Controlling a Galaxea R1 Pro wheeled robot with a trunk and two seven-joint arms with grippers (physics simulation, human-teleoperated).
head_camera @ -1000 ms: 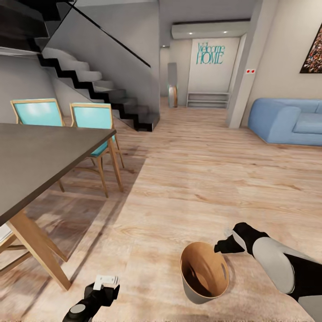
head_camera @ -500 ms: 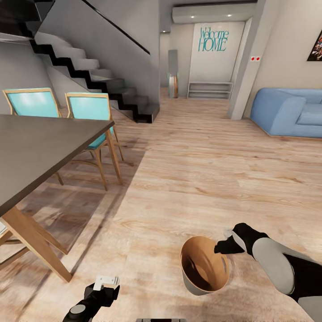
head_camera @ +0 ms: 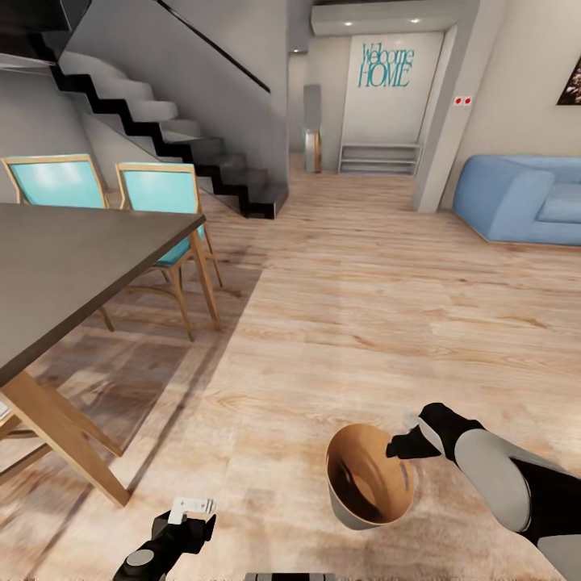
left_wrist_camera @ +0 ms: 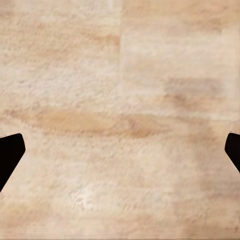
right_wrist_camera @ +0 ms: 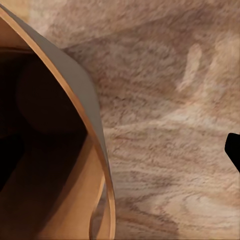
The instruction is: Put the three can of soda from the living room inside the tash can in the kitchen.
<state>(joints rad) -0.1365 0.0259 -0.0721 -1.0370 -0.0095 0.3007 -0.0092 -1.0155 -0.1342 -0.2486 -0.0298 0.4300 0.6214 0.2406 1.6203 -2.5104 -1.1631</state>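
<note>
I cannot see the right pincer [head_camera: 401, 446] fingertips: the tash can [head_camera: 355, 516] rim hides them. The sofa [head_camera: 516, 202] is cut off at the picture's edge.

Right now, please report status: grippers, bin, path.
Right gripper open around trash can rim, can standing on floor. Left gripper open, holding nothing. Table on the left; floor ahead open.

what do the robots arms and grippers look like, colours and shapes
The right arm is a rounded pale grey shell with black joints, ending in a black right gripper. The left gripper is black with a pale grey-white block at the fingers; its fingertips look plain black.
</note>
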